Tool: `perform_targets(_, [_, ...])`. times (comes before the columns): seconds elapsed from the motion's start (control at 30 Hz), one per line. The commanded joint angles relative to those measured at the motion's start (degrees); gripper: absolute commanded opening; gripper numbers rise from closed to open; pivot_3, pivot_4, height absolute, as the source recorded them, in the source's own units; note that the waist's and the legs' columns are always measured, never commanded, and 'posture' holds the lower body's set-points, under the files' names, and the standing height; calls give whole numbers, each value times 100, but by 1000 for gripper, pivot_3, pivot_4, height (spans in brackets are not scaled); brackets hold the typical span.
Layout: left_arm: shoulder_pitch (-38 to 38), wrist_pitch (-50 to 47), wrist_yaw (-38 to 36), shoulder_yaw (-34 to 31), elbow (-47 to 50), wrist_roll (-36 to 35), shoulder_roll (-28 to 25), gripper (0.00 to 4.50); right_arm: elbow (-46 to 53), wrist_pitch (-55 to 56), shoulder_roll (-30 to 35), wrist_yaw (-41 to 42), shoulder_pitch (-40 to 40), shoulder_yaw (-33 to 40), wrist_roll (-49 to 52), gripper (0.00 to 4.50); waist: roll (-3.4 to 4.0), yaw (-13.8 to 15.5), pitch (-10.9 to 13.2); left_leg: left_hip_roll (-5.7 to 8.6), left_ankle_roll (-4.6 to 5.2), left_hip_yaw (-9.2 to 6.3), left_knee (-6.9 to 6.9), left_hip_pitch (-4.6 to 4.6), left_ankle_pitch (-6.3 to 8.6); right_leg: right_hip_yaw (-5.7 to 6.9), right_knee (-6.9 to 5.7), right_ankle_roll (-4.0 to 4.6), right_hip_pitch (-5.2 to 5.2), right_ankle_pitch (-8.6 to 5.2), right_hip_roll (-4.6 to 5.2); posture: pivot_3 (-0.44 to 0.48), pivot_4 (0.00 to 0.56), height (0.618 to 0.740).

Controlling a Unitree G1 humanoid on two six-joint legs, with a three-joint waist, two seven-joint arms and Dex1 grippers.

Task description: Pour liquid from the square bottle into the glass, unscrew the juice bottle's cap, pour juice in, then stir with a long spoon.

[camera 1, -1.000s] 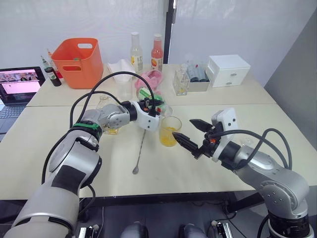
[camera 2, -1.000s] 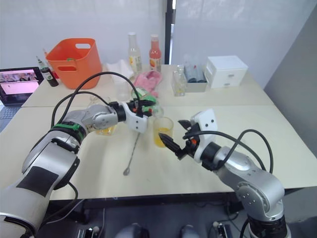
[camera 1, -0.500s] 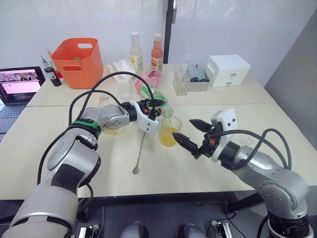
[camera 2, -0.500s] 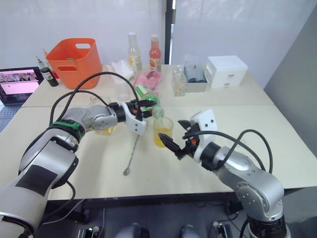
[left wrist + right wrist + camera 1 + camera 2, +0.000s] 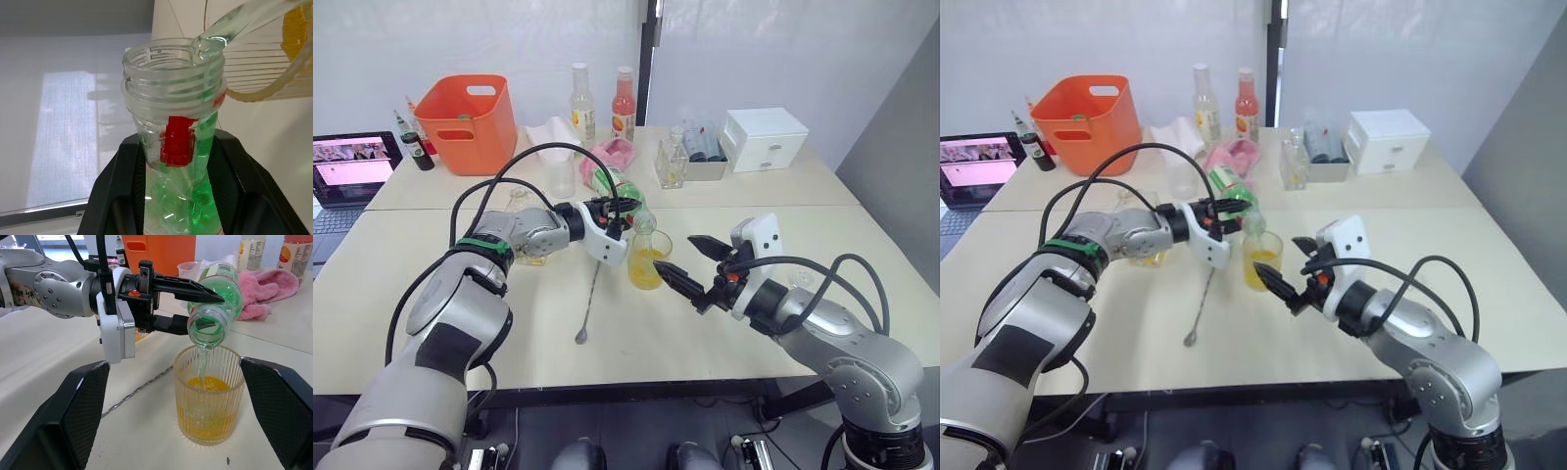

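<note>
Juice (image 5: 202,363) streams into the glass (image 5: 209,400) from the juice bottle (image 5: 215,313) gripped by left tool (image 5: 182,306); right tool (image 5: 687,262) spread.

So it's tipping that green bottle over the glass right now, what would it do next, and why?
Probably hold the tilt a little longer, then tip the juice bottle upright. A thin stream of juice is running into the glass, which is about half full of orange liquid. The left gripper grips the bottle, the right gripper waits open beside the glass, and the long spoon lies on the table for stirring.
</note>
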State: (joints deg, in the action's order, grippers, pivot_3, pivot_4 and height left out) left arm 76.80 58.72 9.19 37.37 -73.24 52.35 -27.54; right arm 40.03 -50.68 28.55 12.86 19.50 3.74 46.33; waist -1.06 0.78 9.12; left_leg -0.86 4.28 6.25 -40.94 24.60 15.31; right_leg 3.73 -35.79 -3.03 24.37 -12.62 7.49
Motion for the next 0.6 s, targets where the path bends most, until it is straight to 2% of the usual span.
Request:
perform_targets(0.03, [339,-17,225,-74,96,-77,-19,1418,216,41,-23,-8,46,94,99,4477,0,-1,0,0,0,0,0,0,0,0,0,0,0,0,0,0,150,740])
perform_targets(0.47, [333,-17,213,-59,84,-61,-14,1418,209,43,2,18,55,108,101,4477,0,-2,0,0,0,1,-1,0,0,0,-1,0,0,0,0,0,150,740])
perform_targets(0.6, [252,53,-199,-176,-1,-285,35,1418,207,43,2,17,37,113,96,4477,0,-2,0,0,0,1,-1,0,0,0,-1,0,0,0,0,0,150,740])
